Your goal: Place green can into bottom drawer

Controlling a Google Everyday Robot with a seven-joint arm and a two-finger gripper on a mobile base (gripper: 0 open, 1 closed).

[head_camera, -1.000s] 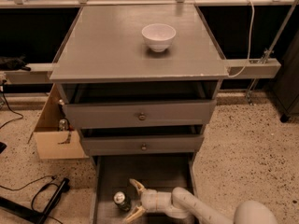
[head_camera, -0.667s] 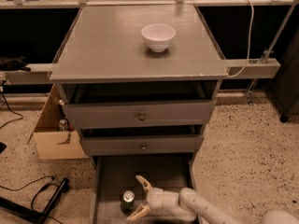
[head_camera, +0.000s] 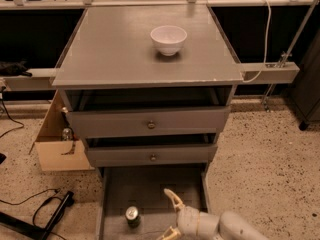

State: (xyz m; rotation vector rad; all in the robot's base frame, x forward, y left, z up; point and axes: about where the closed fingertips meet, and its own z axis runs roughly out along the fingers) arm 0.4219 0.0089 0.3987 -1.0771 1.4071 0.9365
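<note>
The green can [head_camera: 132, 217] stands upright on the grey floor of the pulled-out bottom drawer [head_camera: 120, 194], near its front left; its silver top faces up. My gripper [head_camera: 169, 215] hangs over the drawer just to the right of the can, with its two pale fingers [head_camera: 173, 199] spread wide apart and nothing between them. A gap separates the gripper from the can. My white arm [head_camera: 235, 227] comes in from the bottom right.
Two upper grey drawers with brass knobs [head_camera: 151, 125] stand slightly open above. A white bowl [head_camera: 168, 39] sits on the cabinet top. An open cardboard box [head_camera: 59, 144] stands at the cabinet's left. Black cables [head_camera: 45, 214] lie on the speckled floor at the left.
The gripper has pulled back to the right, away from the can. The can now stands free on the drawer floor.
</note>
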